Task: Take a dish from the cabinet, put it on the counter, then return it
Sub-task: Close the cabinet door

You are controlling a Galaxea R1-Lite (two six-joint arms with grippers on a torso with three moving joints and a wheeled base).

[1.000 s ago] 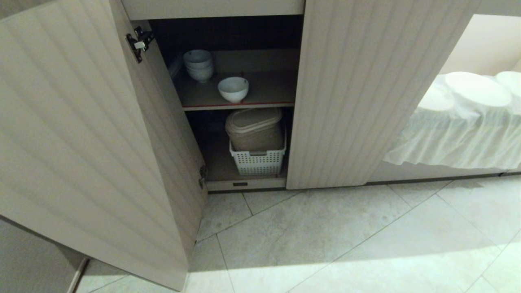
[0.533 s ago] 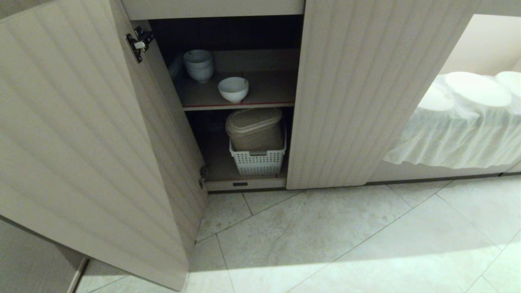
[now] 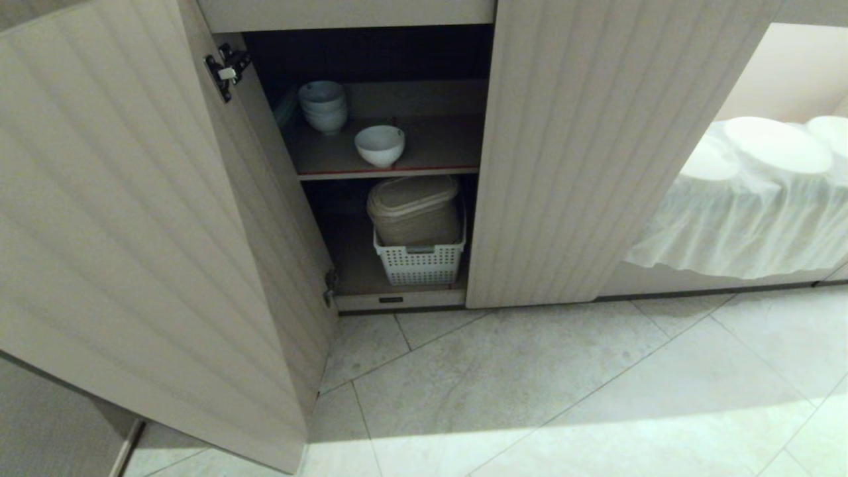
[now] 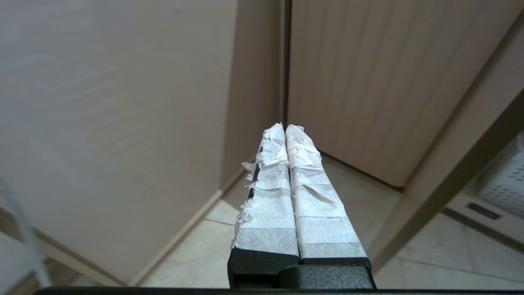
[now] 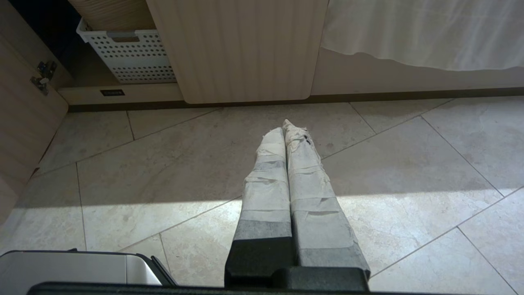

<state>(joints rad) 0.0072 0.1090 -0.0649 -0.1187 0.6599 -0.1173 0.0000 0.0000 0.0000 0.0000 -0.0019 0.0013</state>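
On the cabinet [image 3: 583,152] shelf the dish [image 3: 379,145] sat untouched; our left end effector [image 4: 285,128] and right end effector [image 5: 284,125] were closed, empty, so everything remained.

A domestic kitchen or dining area. A low beige cabinet [image 3: 596,146] with vertically ribbed doors stands open on a metal hinge [image 3: 226,68]. Its upper shelf, edged in red, holds a stack of bluish-white bowls [image 3: 322,106] and a single white bowl [image 3: 379,145]; below sits a perforated white storage basket [image 3: 419,262] carrying a lidded beige container [image 3: 414,209]. The floor [image 3: 563,384] is pale stone-look tile. A white cloth [image 3: 748,218] drapes furniture alongside.
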